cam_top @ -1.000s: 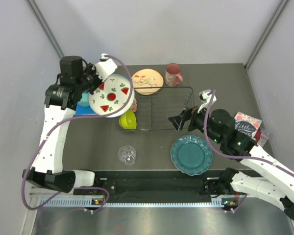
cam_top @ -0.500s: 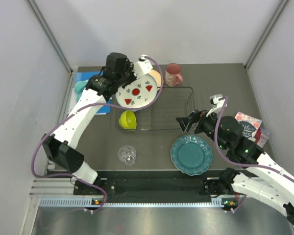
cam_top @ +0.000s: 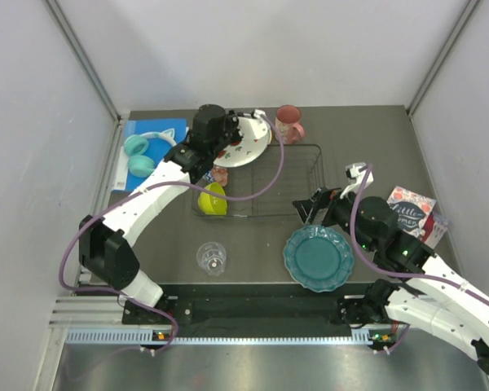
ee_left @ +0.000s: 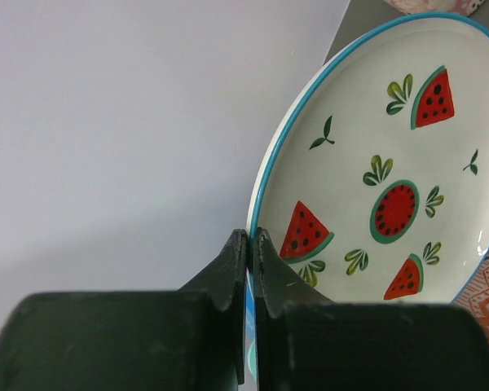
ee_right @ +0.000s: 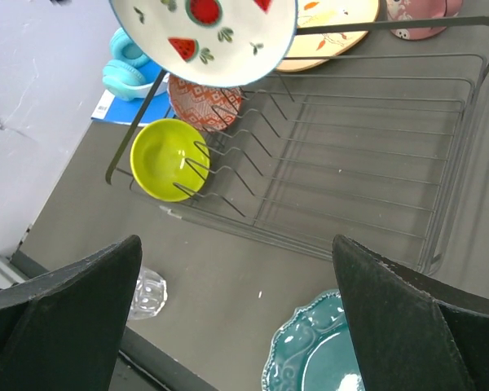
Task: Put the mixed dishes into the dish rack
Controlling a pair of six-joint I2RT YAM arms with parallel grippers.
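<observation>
Since a second ago the left arm has swung in from well left of the dish rack and now hangs over the rack's far-left corner. The right arm has hardly shifted.

The left gripper is pinched tight on the blue rim of the white plate with red shapes. The two fingers are almost meeting, with only the plate's edge between them. The plate is airborne and tilted, its painted face turned up and towards the near side. An edge grip like this probably leaves the disc free to be tipped upright and slid between the rack's tines.

Below it, at the rack's left end, the red-patterned bowl and the lime-green bowl sit among the tines, so that end looks part-loaded. The slots to their right are bare wire. The cream floral plate lies just beyond the rack's far edge, partly hidden under the held plate. The pink mug stands beyond the rack's far-right corner.

The right gripper hovers off the rack's near-right corner with its jaws spread wide and holding nothing. In my judgement it is keeping clear of the drop. The teal scalloped plate lies on the table just nearer than that corner, and the small clear glass stands nearer than the rack's left end.
</observation>
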